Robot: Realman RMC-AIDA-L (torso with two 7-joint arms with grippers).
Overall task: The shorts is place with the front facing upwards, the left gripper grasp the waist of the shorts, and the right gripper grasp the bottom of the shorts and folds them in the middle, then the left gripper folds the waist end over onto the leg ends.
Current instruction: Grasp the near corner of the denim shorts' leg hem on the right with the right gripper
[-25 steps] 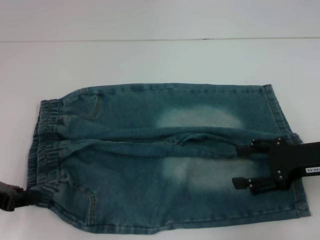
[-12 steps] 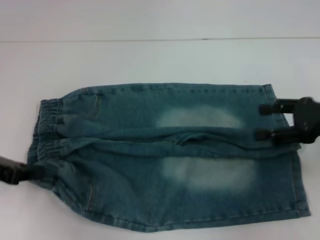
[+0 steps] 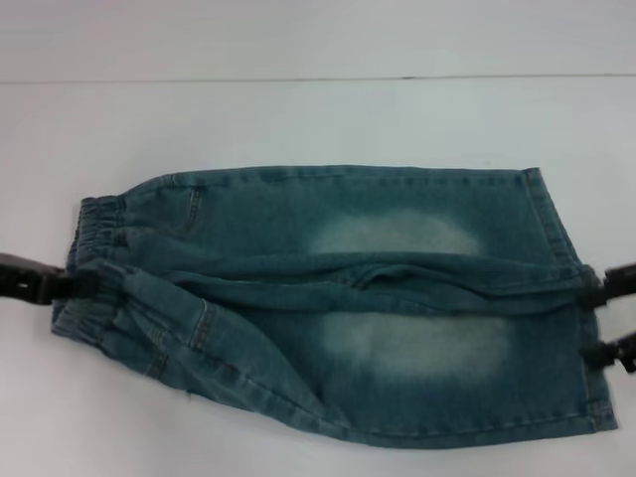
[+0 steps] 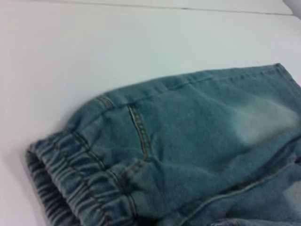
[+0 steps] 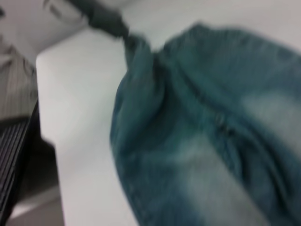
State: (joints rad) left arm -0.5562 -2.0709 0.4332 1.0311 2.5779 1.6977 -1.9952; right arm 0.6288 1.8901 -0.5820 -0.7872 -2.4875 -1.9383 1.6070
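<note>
Bench: plain white surface carrying the garment; its far edge runs across the top of the head view.
Denim shorts: faded blue with two whitish worn patches, lying near the bench's near edge, lengthwise from the left side to the right side.
Waistband: gathered elastic band at the end toward the bench's left edge; its near corner is drawn up and inward, so a diagonal fold runs across the near leg.
Leg hems: straight stitched hems at the end toward the bench's right edge, lying flat.
Left tool: black, at the waistband's mid-height, closed and pinching the gathered denim.
Right tool: black, at the hem edge; two fingertips stand parted, hovering above the hem, with no cloth visibly clamped.
</note>
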